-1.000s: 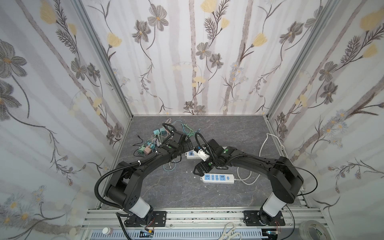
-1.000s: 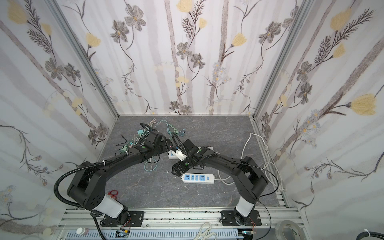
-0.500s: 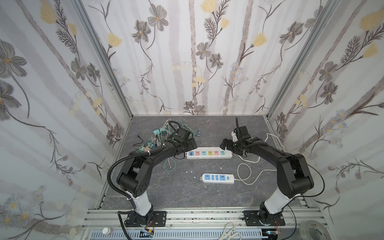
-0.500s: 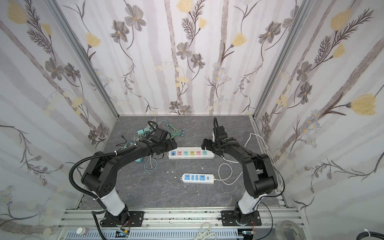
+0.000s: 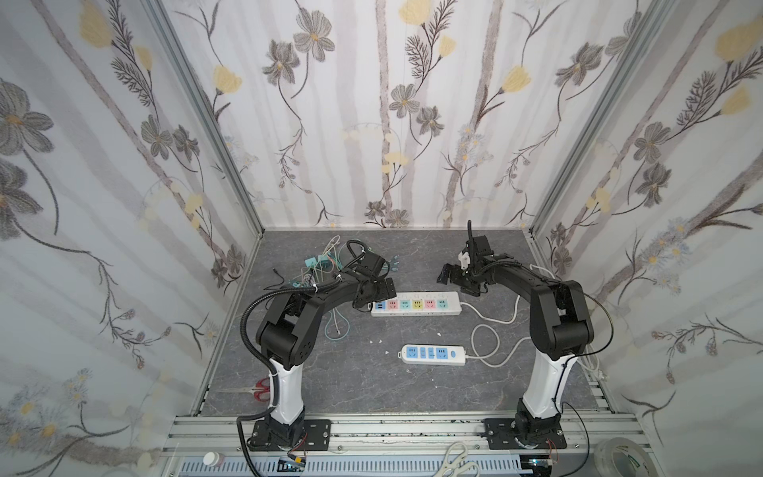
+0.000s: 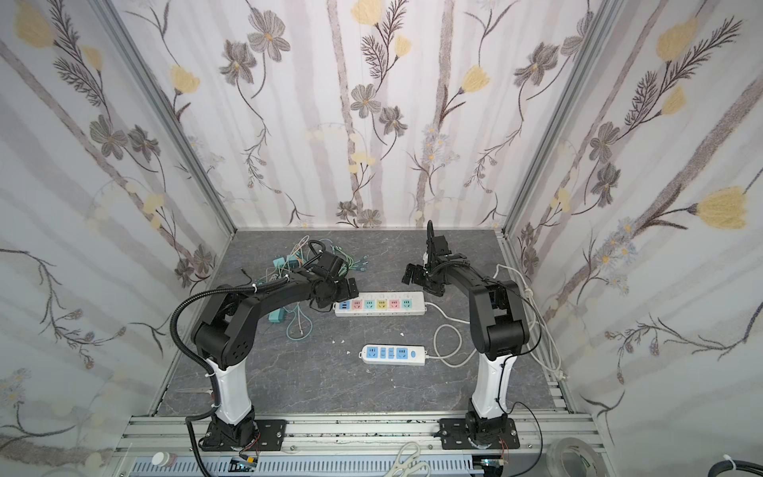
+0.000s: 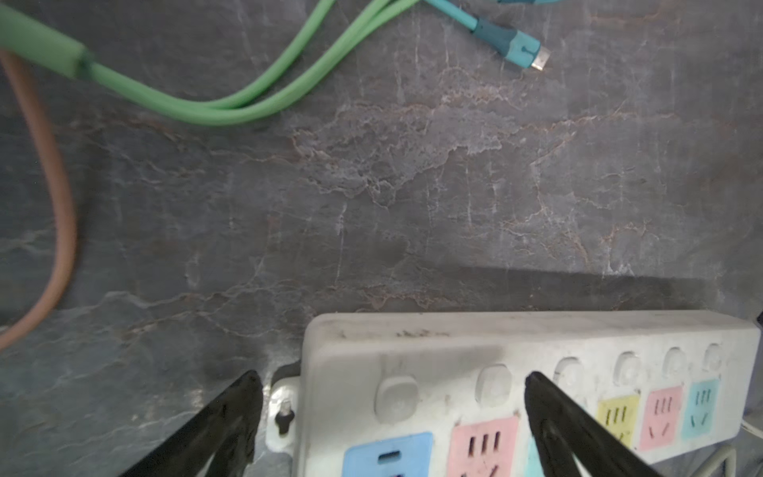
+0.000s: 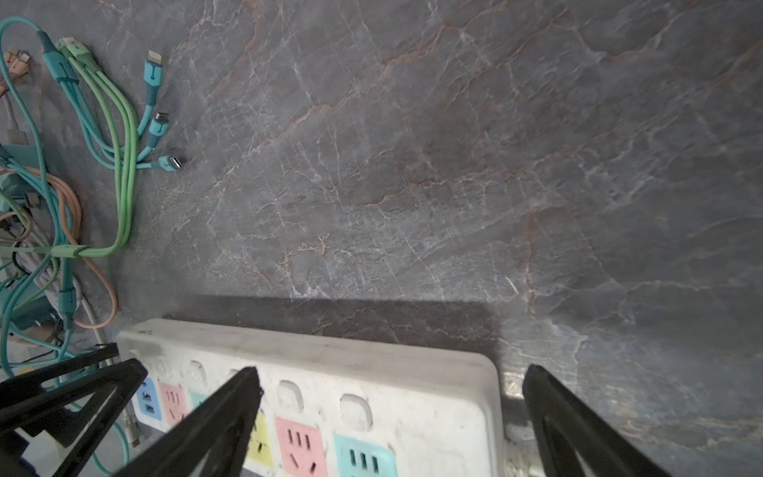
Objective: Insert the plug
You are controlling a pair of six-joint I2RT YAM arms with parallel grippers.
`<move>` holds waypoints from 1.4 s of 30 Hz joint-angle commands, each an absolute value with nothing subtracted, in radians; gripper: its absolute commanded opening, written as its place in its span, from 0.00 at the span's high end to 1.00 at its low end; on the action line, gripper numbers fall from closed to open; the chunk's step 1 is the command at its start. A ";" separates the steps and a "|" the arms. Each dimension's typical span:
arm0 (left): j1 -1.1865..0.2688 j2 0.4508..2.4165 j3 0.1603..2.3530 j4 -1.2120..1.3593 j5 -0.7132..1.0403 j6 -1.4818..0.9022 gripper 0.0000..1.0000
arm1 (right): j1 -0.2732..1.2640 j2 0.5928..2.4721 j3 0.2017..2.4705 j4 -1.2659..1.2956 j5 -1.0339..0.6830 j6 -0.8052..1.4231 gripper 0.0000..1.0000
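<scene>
Newly apart, both jaws wide, empty, over coloured power strip point(image 5: 415, 304)

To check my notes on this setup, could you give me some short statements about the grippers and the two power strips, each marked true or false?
1. The left gripper and the right gripper are both open and hold nothing. True.
2. A plug sits in the long power strip. False: no plug shows in its coloured sockets.
3. The right gripper hangs over the short power strip. False: it is by one end of the long one.
4. The short power strip's sockets are all blue. True.
</scene>
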State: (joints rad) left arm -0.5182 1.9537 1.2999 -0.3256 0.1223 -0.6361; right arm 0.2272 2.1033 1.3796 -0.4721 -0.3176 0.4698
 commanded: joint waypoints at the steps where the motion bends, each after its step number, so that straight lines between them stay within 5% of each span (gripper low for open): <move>1: -0.521 1.965 1.306 -0.330 0.173 -0.640 0.00 | 0.233 2.101 1.364 -0.452 -0.384 0.479 0.01; 11: -0.534 1.897 1.241 -0.335 0.137 -0.649 0.00 | 0.289 2.028 1.263 -0.412 -0.429 0.498 0.01; 28: -0.518 1.663 1.177 -0.515 -0.141 -0.575 0.00 | 0.311 1.787 1.136 -0.367 -0.129 0.596 0.01; 42: -0.255 1.449 0.984 -0.550 -0.143 -0.738 0.00 | 0.312 1.669 1.039 -0.284 -0.088 0.611 0.01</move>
State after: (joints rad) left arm -0.2787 1.4521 0.9966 -0.5205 -0.1555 -0.6579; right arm 0.3115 1.6821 1.0462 -0.3454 -0.1051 0.6014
